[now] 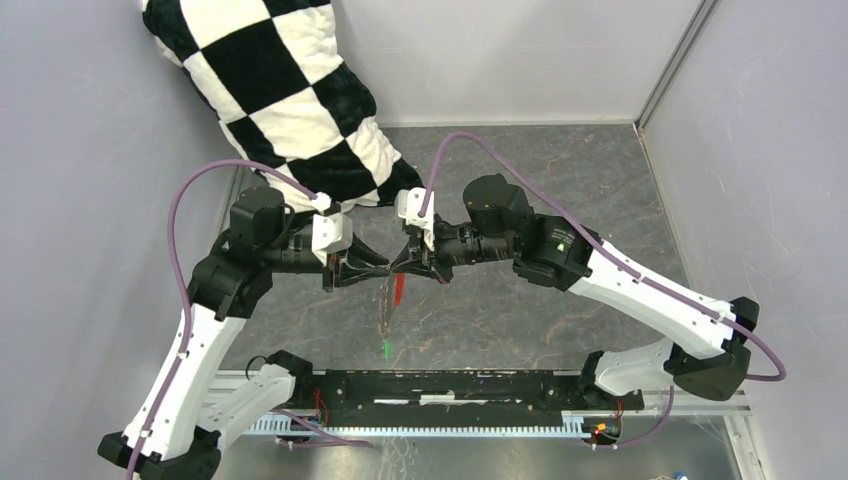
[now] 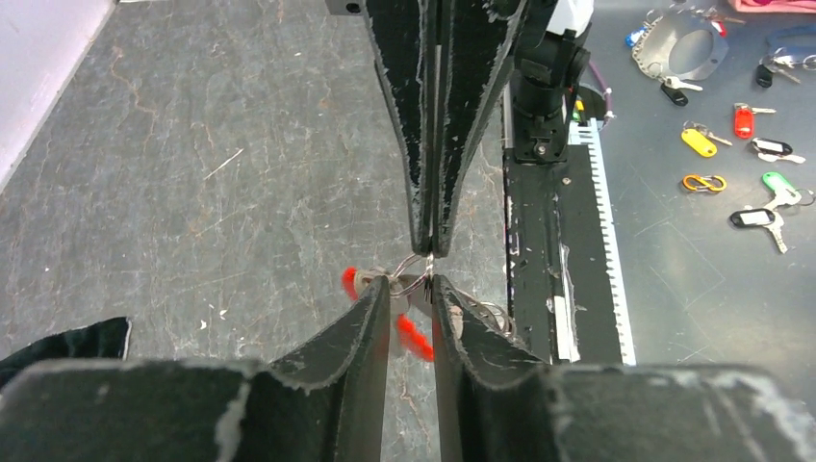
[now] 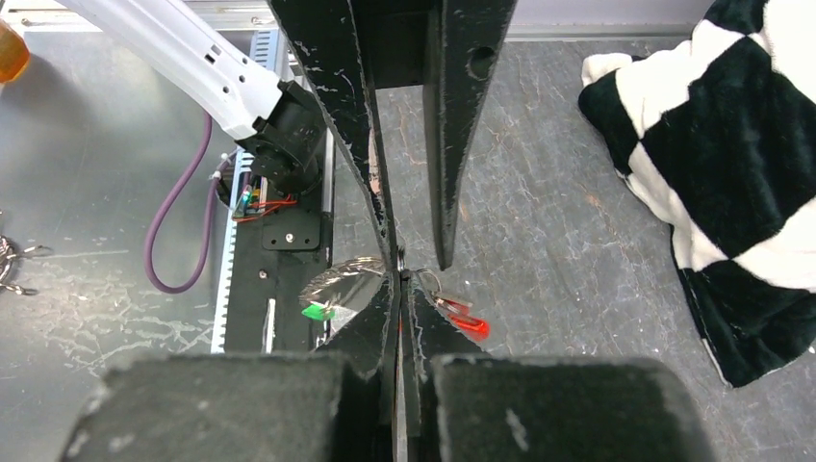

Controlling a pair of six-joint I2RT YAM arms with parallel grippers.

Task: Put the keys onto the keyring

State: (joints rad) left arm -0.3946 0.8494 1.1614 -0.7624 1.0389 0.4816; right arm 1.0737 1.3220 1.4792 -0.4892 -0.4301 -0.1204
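Keyring (image 2: 404, 265): up in the air, over the table (image 1: 560, 300) | right gripper (image 3: 399, 275): jaws shut tight on the ring | left gripper (image 2: 409, 285): jaws a little way open, ring at its tips, cannot tell if it grips | red tag (image 1: 399, 288), green tag (image 1: 386, 348): hang down below | keys: too small to tell

1. No words, numbers or signs can be read anywhere.
2. The coloured key tags (image 2: 699, 142) lying far off are too small to show any writing.
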